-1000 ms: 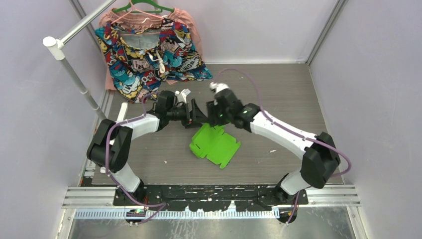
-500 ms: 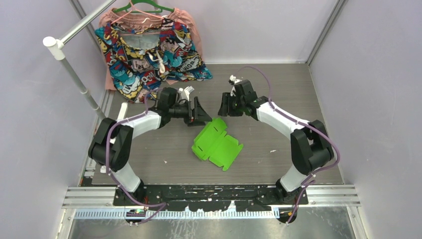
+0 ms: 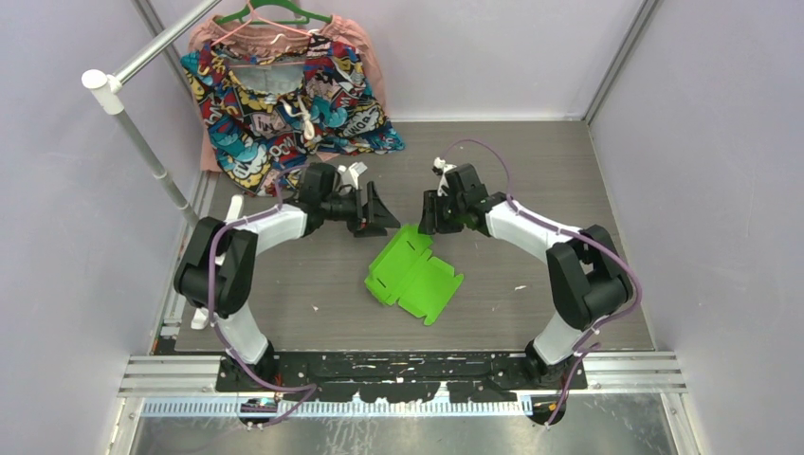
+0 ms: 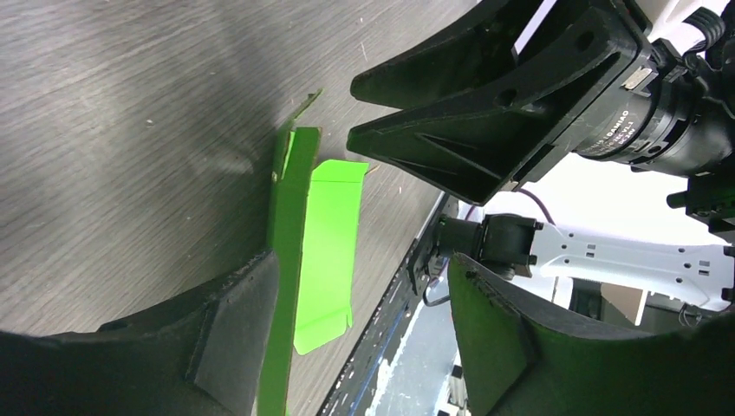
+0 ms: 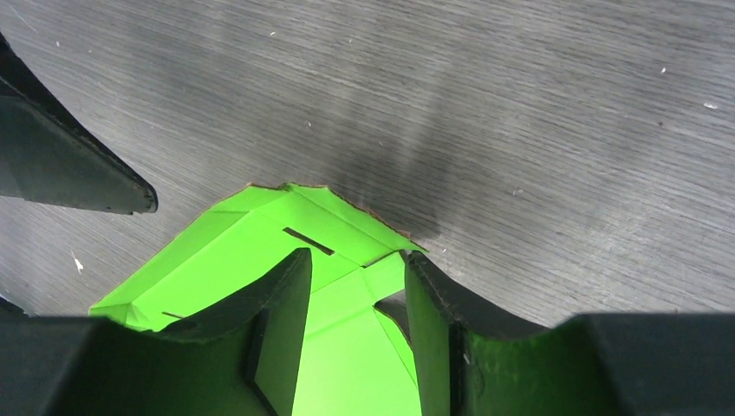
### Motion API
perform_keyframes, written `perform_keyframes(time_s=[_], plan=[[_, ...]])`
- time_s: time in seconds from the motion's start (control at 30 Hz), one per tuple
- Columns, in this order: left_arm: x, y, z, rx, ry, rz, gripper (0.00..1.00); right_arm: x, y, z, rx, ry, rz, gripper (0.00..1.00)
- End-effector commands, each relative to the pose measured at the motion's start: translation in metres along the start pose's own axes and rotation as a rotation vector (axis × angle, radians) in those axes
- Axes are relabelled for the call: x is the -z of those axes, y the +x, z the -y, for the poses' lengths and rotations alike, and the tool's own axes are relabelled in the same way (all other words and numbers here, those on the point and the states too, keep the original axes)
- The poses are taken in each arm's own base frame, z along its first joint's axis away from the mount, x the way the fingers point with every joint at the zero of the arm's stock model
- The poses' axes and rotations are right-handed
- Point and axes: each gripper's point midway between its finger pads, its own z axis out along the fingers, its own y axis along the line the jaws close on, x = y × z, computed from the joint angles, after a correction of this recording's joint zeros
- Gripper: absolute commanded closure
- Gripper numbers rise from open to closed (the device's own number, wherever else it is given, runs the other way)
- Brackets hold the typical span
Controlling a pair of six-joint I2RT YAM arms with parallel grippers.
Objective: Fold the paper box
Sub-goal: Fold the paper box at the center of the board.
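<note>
The lime-green paper box [image 3: 414, 275] lies on the dark table as a partly folded die-cut sheet, its left side raised. My left gripper [image 3: 387, 216] is open wide at the sheet's far left corner. In the left wrist view [image 4: 362, 269] a standing green flap [image 4: 286, 260] runs beside the left finger [image 4: 234, 334]. My right gripper [image 3: 424, 216] is open just above the sheet's far edge. In the right wrist view [image 5: 357, 260] its jaws straddle a slotted corner of the sheet [image 5: 251, 230] without clamping it.
A colourful patterned garment [image 3: 284, 104] hangs on a hanger at the back left, by a slanted white pole [image 3: 142, 142]. Grey walls close in both sides. A metal rail [image 3: 408, 379] runs along the near edge.
My right arm came down toward the box, and the gripper now sits at the sheet's far edge. The sheet shifted slightly right. The left gripper barely moved.
</note>
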Motion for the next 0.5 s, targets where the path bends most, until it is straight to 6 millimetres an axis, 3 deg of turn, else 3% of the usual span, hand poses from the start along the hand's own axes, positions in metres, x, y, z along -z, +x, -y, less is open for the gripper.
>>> perform_keyframes(time_s=[0.0, 0.17, 0.2, 0.3, 0.37, 0.47], plan=[[0.011, -0.011, 0.001, -0.02, 0.006, 0.028, 0.29, 0.007, -0.042, -0.006, -0.033, -0.009, 0.088, 0.52], [0.023, -0.007, -0.014, -0.034, -0.105, 0.038, 0.33, 0.021, -0.064, -0.024, -0.197, -0.06, 0.074, 0.53], [0.025, -0.007, -0.019, -0.039, -0.138, 0.034, 0.37, 0.024, -0.066, -0.027, -0.22, -0.06, 0.059, 0.52], [0.03, -0.001, -0.034, -0.036, -0.227, 0.004, 0.69, 0.031, -0.066, -0.032, -0.285, -0.035, -0.002, 0.51], [0.032, 0.002, -0.041, -0.038, -0.266, -0.011, 0.76, 0.038, -0.067, -0.034, -0.312, -0.012, -0.036, 0.51], [0.037, 0.004, -0.054, -0.042, -0.339, -0.012, 0.76, 0.047, -0.065, -0.04, -0.323, 0.018, -0.078, 0.51]])
